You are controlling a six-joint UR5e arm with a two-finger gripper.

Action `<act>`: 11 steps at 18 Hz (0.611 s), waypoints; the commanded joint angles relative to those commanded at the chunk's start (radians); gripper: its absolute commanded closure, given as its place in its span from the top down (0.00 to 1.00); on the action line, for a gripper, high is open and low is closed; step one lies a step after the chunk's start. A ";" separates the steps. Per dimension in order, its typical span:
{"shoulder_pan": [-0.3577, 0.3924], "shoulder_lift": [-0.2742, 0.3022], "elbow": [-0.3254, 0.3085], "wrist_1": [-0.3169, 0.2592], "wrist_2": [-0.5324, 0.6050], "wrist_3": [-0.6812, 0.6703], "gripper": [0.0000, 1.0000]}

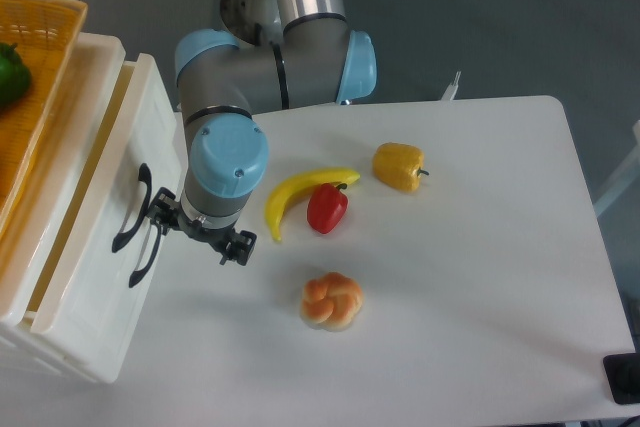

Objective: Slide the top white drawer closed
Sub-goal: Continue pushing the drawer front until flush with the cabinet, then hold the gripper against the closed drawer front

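The white cabinet stands at the table's left edge. The top white drawer (88, 247) is pulled out a little, with a yellowish gap showing behind its front panel. Its black curved handle (130, 209) faces right. The lower drawer's handle (147, 252) sits just beside it. My gripper (198, 230) points down right next to the handles, its left side close to or touching them. The fingers show below the blue wrist, and the jaws are wide open. It holds nothing that I can see.
An orange wicker basket (45, 37) with a green vegetable (10, 72) sits on the cabinet top. On the white table (480, 297) lie a banana (295, 195), a red pepper (327, 207), a yellow pepper (398, 166) and a bread roll (332, 300).
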 joint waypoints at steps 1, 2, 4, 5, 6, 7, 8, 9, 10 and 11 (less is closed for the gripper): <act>0.000 0.000 0.000 0.000 0.000 -0.002 1.00; -0.002 0.000 0.000 0.000 0.000 -0.002 1.00; -0.005 0.000 0.000 0.000 0.002 -0.002 1.00; -0.005 0.000 0.000 0.000 0.000 -0.002 1.00; -0.005 0.000 0.000 0.000 -0.002 -0.002 1.00; -0.005 -0.002 0.000 0.000 -0.002 -0.002 1.00; -0.006 -0.002 0.000 0.000 -0.003 -0.002 1.00; -0.006 -0.002 0.000 -0.002 -0.003 -0.002 1.00; -0.006 -0.002 0.000 0.000 -0.005 -0.002 1.00; -0.006 -0.002 0.000 -0.002 -0.005 -0.002 1.00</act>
